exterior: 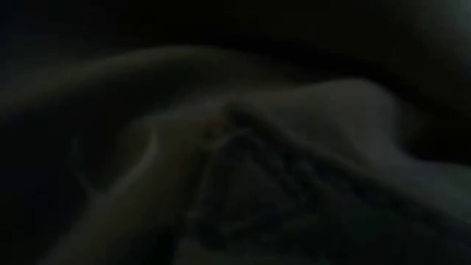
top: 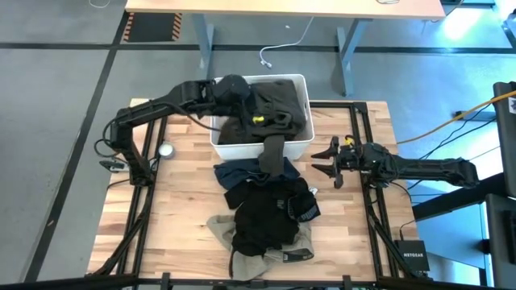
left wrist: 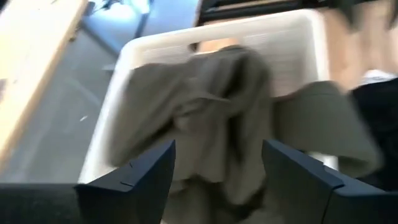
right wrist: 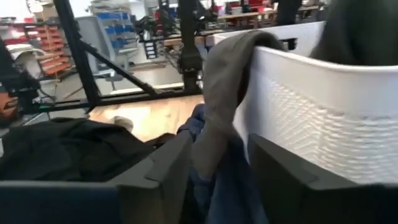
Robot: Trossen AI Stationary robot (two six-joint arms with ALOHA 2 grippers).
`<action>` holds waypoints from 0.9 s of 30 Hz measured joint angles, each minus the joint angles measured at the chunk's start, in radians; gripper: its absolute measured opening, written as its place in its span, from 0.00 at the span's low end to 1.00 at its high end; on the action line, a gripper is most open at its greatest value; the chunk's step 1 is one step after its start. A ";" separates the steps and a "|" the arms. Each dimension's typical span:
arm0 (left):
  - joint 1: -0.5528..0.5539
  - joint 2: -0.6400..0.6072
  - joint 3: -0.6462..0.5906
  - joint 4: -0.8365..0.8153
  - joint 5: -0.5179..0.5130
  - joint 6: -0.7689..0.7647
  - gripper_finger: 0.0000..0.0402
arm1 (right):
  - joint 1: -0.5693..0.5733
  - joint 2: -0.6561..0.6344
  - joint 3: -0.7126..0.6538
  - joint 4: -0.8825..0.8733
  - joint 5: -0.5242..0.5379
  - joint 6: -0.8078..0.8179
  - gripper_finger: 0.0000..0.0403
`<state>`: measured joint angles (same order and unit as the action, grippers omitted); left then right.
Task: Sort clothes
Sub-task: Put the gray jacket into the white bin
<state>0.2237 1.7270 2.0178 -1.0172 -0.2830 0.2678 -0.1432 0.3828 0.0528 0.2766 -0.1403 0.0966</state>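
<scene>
A dark olive garment [top: 270,113] lies in the white bin [top: 300,145]. One strip of it [top: 274,153] hangs over the bin's near rim onto the pile. My left gripper [top: 251,98] is open above the olive garment [left wrist: 211,106] in the bin. My right gripper [top: 326,159] is open and empty, level, at the bin's right side, facing the hanging strip [right wrist: 224,93]. Near the front of the table lie a dark blue piece [top: 240,171], black pieces [top: 266,211] and khaki trousers [top: 262,251] with a lettered waistband. No pink shirt shows.
A small round silver object [top: 165,149] lies on the table left of the bin. Black frame rails [top: 363,129] run along the table's sides. Dark cloth close to the lens fills the low view [exterior: 235,147]. A desk [top: 282,8] stands beyond the far edge.
</scene>
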 joint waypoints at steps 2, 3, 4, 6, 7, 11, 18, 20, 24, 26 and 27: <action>-0.019 -0.026 -0.066 0.055 0.023 -0.009 0.57 | 0.000 0.069 0.003 0.033 0.015 -0.005 0.50; -0.028 -0.042 -0.104 0.075 0.026 -0.014 0.56 | 0.000 0.103 0.014 0.033 0.033 -0.019 0.52; -0.035 -0.062 -0.145 0.096 0.026 -0.019 0.55 | 0.000 0.140 0.029 0.034 0.046 -0.030 0.53; -0.047 -0.109 -0.246 0.162 0.027 -0.027 0.53 | 0.000 0.217 0.058 0.036 0.067 -0.052 0.54; -0.050 -0.139 -0.305 0.208 0.026 -0.026 0.53 | 0.000 0.258 0.074 0.036 0.075 -0.056 0.55; -0.053 -0.262 -0.549 0.401 0.028 -0.027 0.50 | 0.000 0.416 0.154 0.034 0.086 -0.106 0.55; -0.052 -0.487 -0.892 0.793 0.028 -0.055 0.47 | 0.000 0.670 0.320 0.034 0.076 -0.109 0.55; -0.052 -0.512 -0.963 0.910 0.029 -0.070 0.47 | 0.001 0.733 0.364 0.034 0.056 -0.110 0.55; -0.054 -0.518 -1.060 1.052 0.029 -0.078 0.47 | 0.002 0.837 0.441 0.032 0.032 -0.105 0.55; -0.053 -0.517 -1.097 1.057 0.028 -0.087 0.47 | 0.015 0.874 0.472 0.023 0.051 -0.104 0.55; -0.053 -0.517 -1.113 1.058 0.027 -0.099 0.47 | 0.023 0.889 0.486 0.017 0.077 -0.104 0.55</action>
<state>0.1707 1.2102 0.9049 0.0408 -0.2559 0.1689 -0.1198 1.2715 0.5386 0.2931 -0.0632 -0.0078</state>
